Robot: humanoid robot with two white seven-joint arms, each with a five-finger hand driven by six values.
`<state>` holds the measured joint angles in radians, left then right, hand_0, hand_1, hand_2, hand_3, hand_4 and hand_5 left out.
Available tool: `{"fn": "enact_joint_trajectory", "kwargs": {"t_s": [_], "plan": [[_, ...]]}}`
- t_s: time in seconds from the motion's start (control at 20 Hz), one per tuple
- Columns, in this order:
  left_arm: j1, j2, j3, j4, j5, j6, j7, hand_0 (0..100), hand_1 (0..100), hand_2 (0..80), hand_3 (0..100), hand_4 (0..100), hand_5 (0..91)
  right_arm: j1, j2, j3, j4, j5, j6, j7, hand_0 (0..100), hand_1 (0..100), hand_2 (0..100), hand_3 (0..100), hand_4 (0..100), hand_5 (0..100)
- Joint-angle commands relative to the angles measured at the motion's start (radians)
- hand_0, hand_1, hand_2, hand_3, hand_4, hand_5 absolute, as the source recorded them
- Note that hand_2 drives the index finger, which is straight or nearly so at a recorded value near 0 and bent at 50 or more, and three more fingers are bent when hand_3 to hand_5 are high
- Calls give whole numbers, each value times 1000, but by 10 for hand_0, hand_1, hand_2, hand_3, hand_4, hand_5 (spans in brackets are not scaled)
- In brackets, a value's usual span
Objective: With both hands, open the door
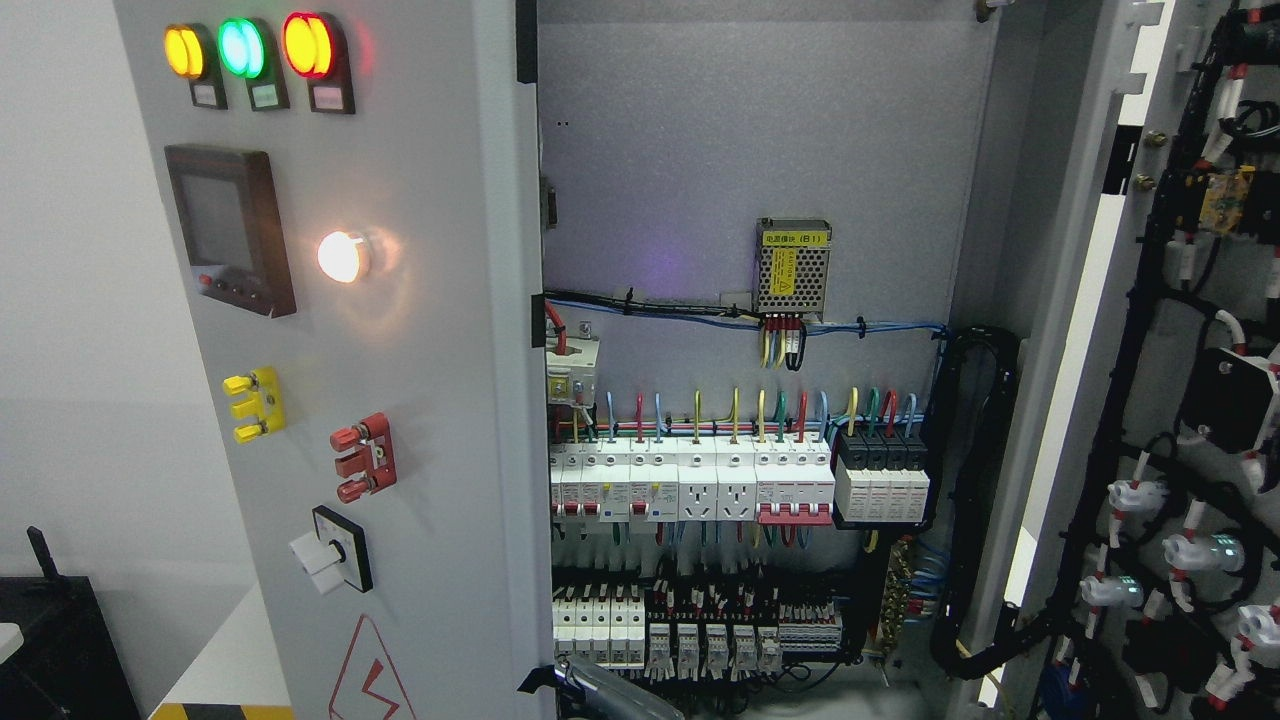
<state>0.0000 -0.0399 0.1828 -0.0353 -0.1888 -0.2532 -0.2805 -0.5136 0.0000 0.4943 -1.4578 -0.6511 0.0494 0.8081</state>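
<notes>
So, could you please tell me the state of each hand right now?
Left hand: barely shows at the bottom edge by the left door; cannot be told.
Right hand: not in view.

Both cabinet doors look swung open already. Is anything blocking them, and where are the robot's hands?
Nothing visible blocks the left door or the right door; both stand open around the breakers. No hand is clearly in view; only a dark and silver part shows at the bottom edge.
</notes>
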Motion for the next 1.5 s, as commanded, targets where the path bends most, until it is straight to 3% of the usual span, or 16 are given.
{"fn": "enact_joint_trajectory", "kwargs": {"t_s": [0.0, 0.65, 1.45], "plan": [[28, 0, 0, 0, 0, 0, 0, 120, 389, 0, 0, 0, 0, 12, 17, 39, -44, -21, 0, 5, 120, 389, 0, 0, 0, 0], [28, 0, 0, 0, 0, 0, 0, 120, 389, 0, 0, 0, 0, 13, 17, 115, -56, -27, 0, 5, 120, 389, 0, 0, 0, 0], [28, 0, 0, 0, 0, 0, 0, 120, 389, 0, 0, 0, 0, 36, 23, 148, -73, -24, 24, -21, 120, 389, 0, 0, 0, 0]]}}
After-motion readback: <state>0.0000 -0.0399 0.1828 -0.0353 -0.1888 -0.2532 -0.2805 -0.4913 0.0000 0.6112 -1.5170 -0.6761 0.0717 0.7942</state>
